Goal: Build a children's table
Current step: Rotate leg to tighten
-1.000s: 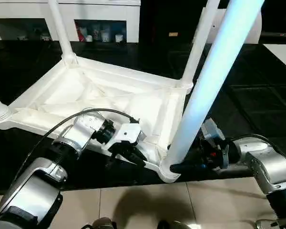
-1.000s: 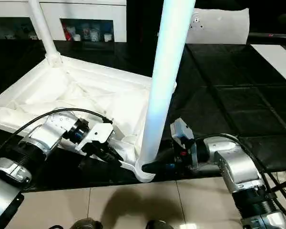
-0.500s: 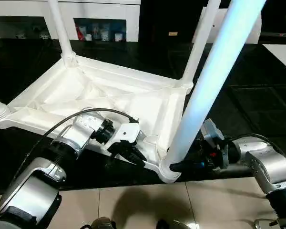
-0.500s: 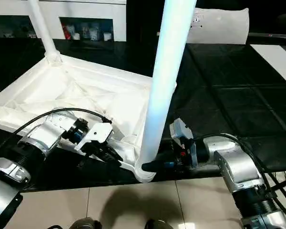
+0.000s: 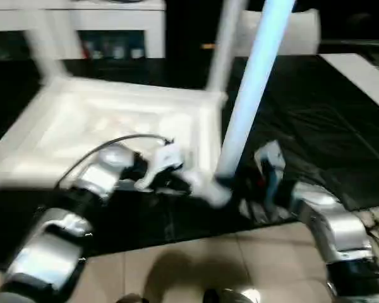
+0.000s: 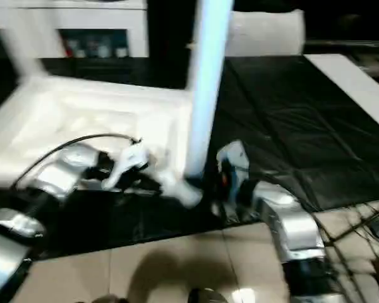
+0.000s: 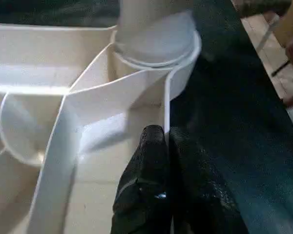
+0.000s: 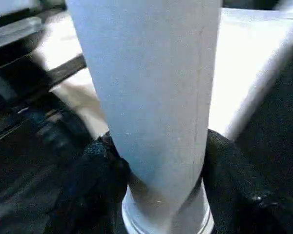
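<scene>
Lying upside down on the black worktop (image 5: 316, 120), the children's table (image 5: 107, 120) has its ribbed underside facing up and its legs pointing straight up toward twelve o'clock. The near-corner leg (image 5: 252, 95) stands with its long axis vertical, seated in the round corner socket (image 7: 156, 46). The left tool (image 7: 158, 185), fingers pressed together, pinches the thin rim wall (image 7: 167, 97) just beside that socket. The right tool (image 8: 156, 185), fingers partly spread, clasps the leg's base from both sides, at about five o'clock from the tabletop's centre.
</scene>
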Tool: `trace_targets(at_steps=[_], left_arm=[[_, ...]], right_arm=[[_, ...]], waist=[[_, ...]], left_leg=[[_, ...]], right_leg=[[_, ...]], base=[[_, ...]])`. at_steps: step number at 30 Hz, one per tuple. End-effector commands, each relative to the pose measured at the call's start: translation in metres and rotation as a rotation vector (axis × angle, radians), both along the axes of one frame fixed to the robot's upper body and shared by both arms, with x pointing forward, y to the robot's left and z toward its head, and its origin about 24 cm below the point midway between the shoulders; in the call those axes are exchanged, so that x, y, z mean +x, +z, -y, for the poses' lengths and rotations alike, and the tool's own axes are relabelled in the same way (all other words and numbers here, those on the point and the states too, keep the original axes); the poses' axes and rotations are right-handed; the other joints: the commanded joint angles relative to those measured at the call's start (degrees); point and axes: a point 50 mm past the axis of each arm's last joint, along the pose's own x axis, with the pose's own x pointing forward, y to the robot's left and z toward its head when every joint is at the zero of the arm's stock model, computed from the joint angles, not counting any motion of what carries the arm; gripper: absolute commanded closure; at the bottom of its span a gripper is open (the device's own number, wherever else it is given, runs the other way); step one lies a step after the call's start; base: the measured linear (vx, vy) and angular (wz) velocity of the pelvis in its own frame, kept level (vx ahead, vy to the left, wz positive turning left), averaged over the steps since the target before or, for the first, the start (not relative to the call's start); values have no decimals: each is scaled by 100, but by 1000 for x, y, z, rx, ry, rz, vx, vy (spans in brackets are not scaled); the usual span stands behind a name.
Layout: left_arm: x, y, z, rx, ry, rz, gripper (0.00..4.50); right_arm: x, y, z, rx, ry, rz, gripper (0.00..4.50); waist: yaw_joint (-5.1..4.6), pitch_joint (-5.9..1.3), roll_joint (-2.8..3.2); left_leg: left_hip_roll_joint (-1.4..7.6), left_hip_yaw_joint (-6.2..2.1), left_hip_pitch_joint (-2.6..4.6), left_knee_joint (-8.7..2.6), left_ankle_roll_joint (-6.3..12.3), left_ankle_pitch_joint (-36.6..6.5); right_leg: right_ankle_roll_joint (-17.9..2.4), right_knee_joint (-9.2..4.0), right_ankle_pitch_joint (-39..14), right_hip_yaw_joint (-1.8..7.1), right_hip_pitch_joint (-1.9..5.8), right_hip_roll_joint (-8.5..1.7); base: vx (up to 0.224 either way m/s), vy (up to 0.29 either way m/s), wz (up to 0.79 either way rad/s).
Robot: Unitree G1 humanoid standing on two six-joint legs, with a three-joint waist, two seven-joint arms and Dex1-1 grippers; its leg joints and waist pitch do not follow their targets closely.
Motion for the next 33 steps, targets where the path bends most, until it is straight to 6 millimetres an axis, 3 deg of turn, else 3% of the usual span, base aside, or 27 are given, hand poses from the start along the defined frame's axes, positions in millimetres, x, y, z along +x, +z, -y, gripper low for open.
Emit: trace_targets(at_steps=[1,3,7,8,10,11,13,14,16,18,19,21,23,24,25,28,31,33], left_arm=[[-1,15,58,-123,-40,52,450],[4,18,64,-139,22,73,450],[14,30,73,-182,130,138,450],[15,31,73,-185,131,142,450],[15,32,70,-173,112,168,450],[15,32,69,-167,104,172,450],[13,30,64,-159,57,183,450],[13,30,64,-159,57,183,450],[12,28,60,-151,33,184,450],[10,27,55,-135,-8,199,450],[9,26,49,-120,-37,207,450],[8,25,46,-113,-53,211,450],[7,25,41,-114,-81,216,450],[7,25,38,-117,-91,220,450],[8,26,35,-119,-94,230,450],[12,28,30,-124,-66,276,450],[13,28,25,-146,-61,253,450],[12,29,22,-174,-60,231,450]], right_arm=[[5,-5,-53,42,30,-60,255],[11,-3,-61,50,-28,-67,255],[23,6,-79,94,-123,-56,255],[25,7,-79,93,-135,-48,199],[25,7,-74,82,-157,-32,185],[25,7,-73,84,-167,-31,179],[23,6,-63,94,-193,-20,156],[23,6,-63,94,-193,-20,144],[22,4,-56,90,-213,-6,136],[18,2,-45,93,-229,11,129],[14,0,-34,97,-247,28,110],[11,-1,-27,98,-256,38,92],[4,-1,-16,101,-253,61,79],[-1,-1,-9,98,-250,77,71],[-6,-1,-1,83,-248,92,50],[-17,-1,14,52,-238,121,34],[-27,3,24,53,-203,153,7],[-36,10,27,69,-152,174,7]], waist=[[-18,-282,63],[-34,-303,36],[-19,-338,43],[0,-349,46],[9,-367,51],[22,-395,66],[36,-412,68],[50,-420,96],[65,-437,89],[83,-424,86],[111,-438,128],[166,-432,113],[211,-439,164],[227,-424,149],[269,-440,200],[339,-443,184],[354,-471,180],[374,-494,173]], left_leg=[[326,-211,-34,-514,14,-1677],[297,-185,1,-483,52,-1637],[294,-134,-13,-468,187,-1177],[302,-120,-22,-464,265,-929],[317,-94,-4,-444,404,-674],[306,-93,-29,-433,493,-496],[304,-86,-31,-416,667,-168],[303,-85,-27,-409,720,-85],[309,-80,-23,-390,914,141],[302,-67,-32,-384,973,85],[306,-62,-22,-377,935,-65],[314,-58,-16,-386,877,-202],[331,-68,-2,-395,716,-384],[331,-59,-3,-398,685,-464],[328,-63,2,-396,604,-511],[339,-65,9,-401,543,-495],[317,-68,-16,-385,529,-480],[314,-68,-30,-371,617,-376]], right_leg=[[-550,-507,-2957,325,243,-446],[-693,-497,-2822,341,235,-456],[-961,-407,-2147,386,264,-437],[-1055,-361,-1744,398,280,-434],[-1241,-296,-1228,413,275,-419],[-1322,-247,-951,414,321,-427],[-1459,-194,-435,422,335,-423],[-1503,-173,-300,423,344,-429],[-1652,-119,44,427,357,-433],[-1663,-130,-47,432,350,-438],[-1621,-166,-263,431,347,-445],[-1565,-175,-416,441,350,-444],[-1560,-178,-633,431,351,-430],[-1520,-209,-749,434,345,-435],[-1453,-213,-880,437,363,-441],[-1388,-196,-765,442,347,-426],[-1367,-191,-746,437,380,-438],[-1345,-187,-672,433,400,-437]], base=[[0,0,0],[0,0,0],[0,0,0],[0,0,0],[53,-19,5],[51,-21,3],[0,0,0],[0,0,0],[0,0,0],[0,0,0],[0,0,0],[0,0,0],[0,0,0],[0,0,0],[0,0,0],[0,0,0],[0,0,0],[0,0,0]])
